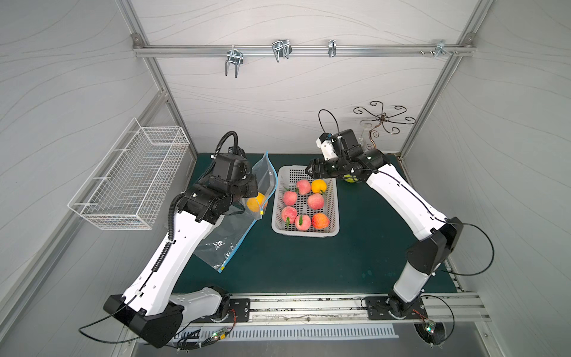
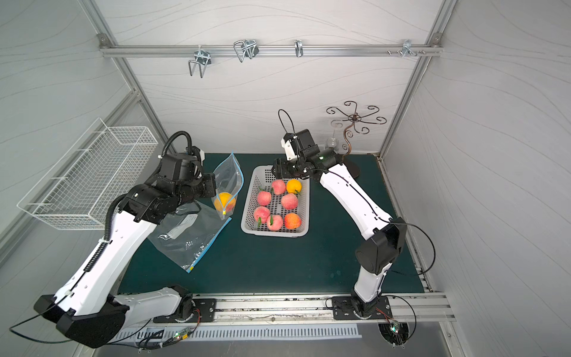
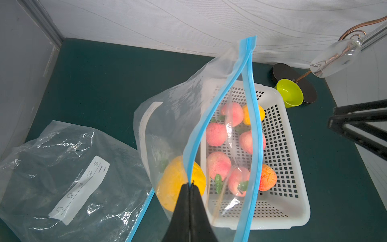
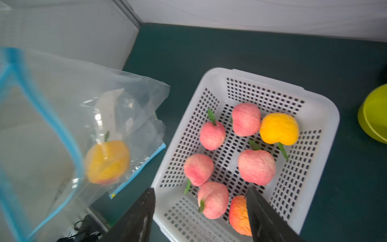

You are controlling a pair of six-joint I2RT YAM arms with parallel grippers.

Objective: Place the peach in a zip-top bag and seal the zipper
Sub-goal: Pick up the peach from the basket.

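The left gripper (image 3: 191, 185) is clamped tight on the blue zipper (image 3: 250, 48) partway along one of its two strips, and holds the zip-top bag (image 3: 178, 109) up on edge above the table (image 1: 309, 262). The strips stand apart there and meet at the mouth's two corners, so the mouth gapes along most of its length. A yellow-orange peach (image 3: 178, 184) sits low inside the bag; in both top views it shows through the clear plastic just beside the left wrist (image 1: 255, 202). The right gripper (image 4: 200, 189) has its jaws spread wide with nothing between them, and hovers over the far end of the white perforated basket (image 1: 304, 233), which stands just beside the held bag. In the basket lie seven more peaches (image 1: 315, 201): five pink, one orange-red and one yellow. A second bag (image 3: 62, 167), flat and crumpled with a white label, lies on the table on the other side of the held bag, partly under the left arm. Beyond the basket, near the back wall, a green bowl (image 3: 290, 93) rests on the table against the dark foot of a curled metal stand (image 1: 383, 119).
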